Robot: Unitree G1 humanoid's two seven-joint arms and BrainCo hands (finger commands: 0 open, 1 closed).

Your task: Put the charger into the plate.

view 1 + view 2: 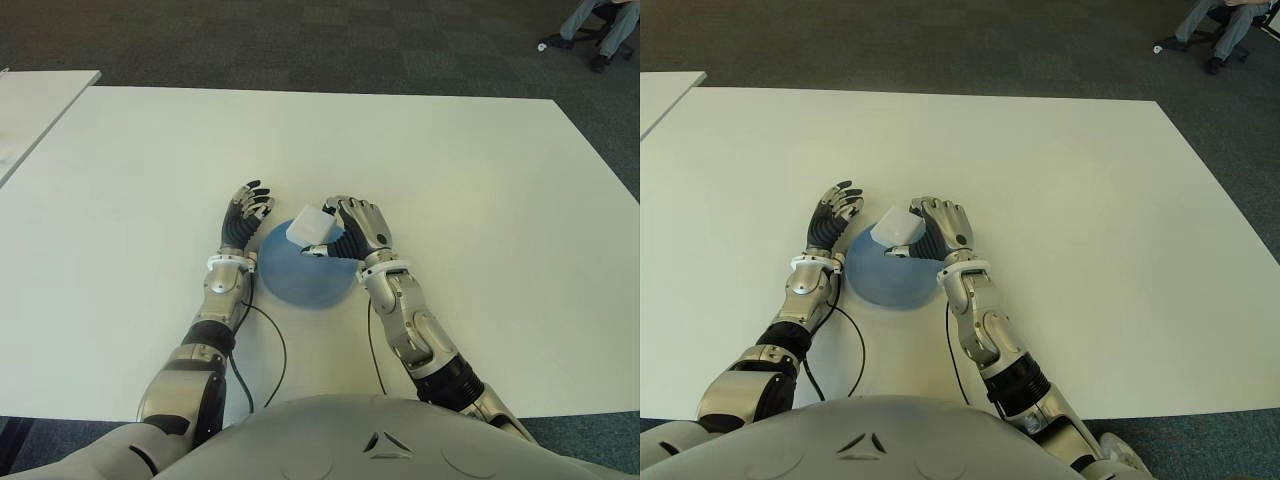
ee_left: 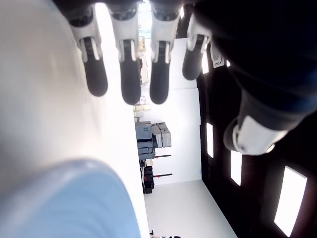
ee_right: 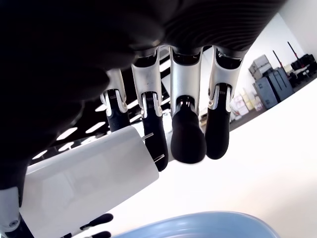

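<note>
From the left eye view I see the white counter (image 1: pixel 450 180) with the blue plate (image 1: pixel 300 280) near the middle of its depth, about midway along it. My right robot hand (image 1: pixel 352 232) is over the plate's far right rim, clamped on the white charger (image 1: pixel 308 227), which hangs above the far part of the plate; I cannot tell whether it touches the plate. My left robot hand (image 1: pixel 246 216) shows just beside the plate's left rim, fingers extended and holding nothing. Cables (image 1: pixel 262 350) run along both forearms toward the near edge. At the far right corner of the view, past the counter, a person's legs (image 1: pixel 600 20) and a chair base are cut off by the frame.

The right eye view tells the same layout; the right robot hand's thumb shows in front of the charger.

In the left wrist view the fingers (image 2: pixel 126 74) are straight and apart with nothing between them, and a blurred blue patch of plate (image 2: pixel 74 203) fills one corner. The hand's palm is cut off.

In the right wrist view the charger (image 3: pixel 89 173) is pinched between thumb and fingers (image 3: pixel 188 134), two metal prongs poking out beside a finger. The plate's rim (image 3: pixel 198 225) shows below it, mostly cut off.
</note>
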